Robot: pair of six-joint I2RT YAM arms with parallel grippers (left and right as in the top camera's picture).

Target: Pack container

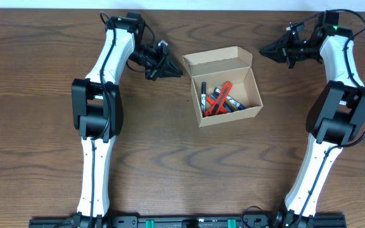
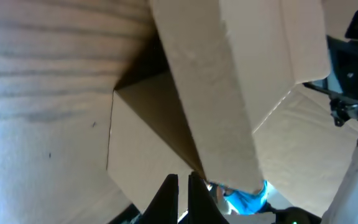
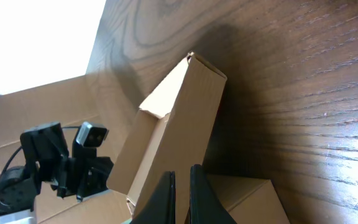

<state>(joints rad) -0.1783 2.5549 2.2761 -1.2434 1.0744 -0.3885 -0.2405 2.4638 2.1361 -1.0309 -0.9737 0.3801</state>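
Your left gripper, jaws together and empty, sits just beside the cardboard box at mid-table; a sideways nudge would slide it. Its flap lid stands open above the markers inside. Your right gripper, likewise closed, could crease that flap.

Cannot count the pens heaped in the box from overhead: overlapped, print too small to read. From the left wrist, only part of the box, cut off at top and bottom, with a blurred blue thing near the picture's bottom edge, beyond naming. From the right wrist, box cropped at the bottom, inside hidden behind its wall.
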